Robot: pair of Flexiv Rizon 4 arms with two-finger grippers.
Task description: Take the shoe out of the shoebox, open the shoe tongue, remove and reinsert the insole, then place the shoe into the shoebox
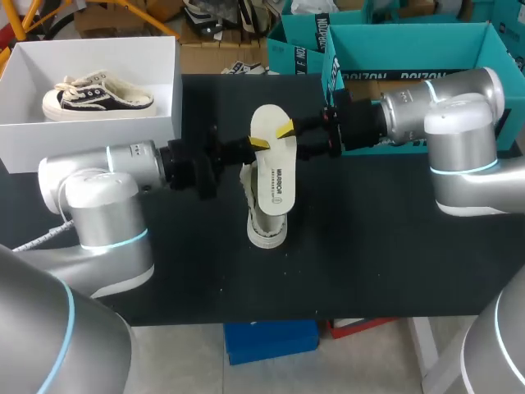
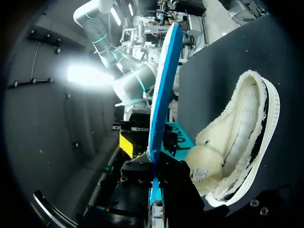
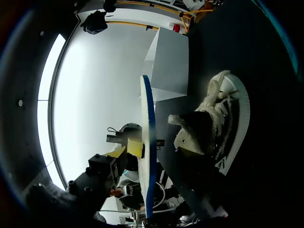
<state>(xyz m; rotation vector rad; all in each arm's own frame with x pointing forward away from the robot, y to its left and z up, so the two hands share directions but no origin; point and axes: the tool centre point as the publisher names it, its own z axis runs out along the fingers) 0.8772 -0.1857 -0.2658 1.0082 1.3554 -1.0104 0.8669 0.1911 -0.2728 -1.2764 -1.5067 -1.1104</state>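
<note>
The insole [image 1: 272, 176] hangs in the air over the middle of the table [image 1: 369, 246], cream face up, and it hides most of the shoe [image 1: 267, 231] below. Only the shoe's end and pale sole rim show at the insole's 6 o'clock, and its frayed edge along the insole's lower left side. Which end that is cannot be told from the head view.

In both wrist views the insole is seen edge on, a thin blue-backed strip [image 2: 164, 85] [image 3: 148, 142], so its printed face is hidden there. In the left wrist view the shoe [image 2: 237, 142] lies on the table beside the insole. Its mouth is wide open and its fleecy cream lining is bare. In the right wrist view the shoe [image 3: 213, 128] is partly lost in shadow, with a tuft of lining and the white sole rim clear.

The left gripper [image 1: 259, 144] pinches the insole's edge at 9 o'clock. One yellow tip lies on top and the finger beneath is covered, while the left wrist view shows the strip running down into the gripper's dark fingers. The right gripper [image 1: 285, 130] nips the edge at about 2 o'clock in the same way, its under finger also hidden.

The shoebox [image 1: 90, 139] sits at the insole's 10 o'clock, well apart, with a second shoe [image 1: 98, 94] inside.
</note>
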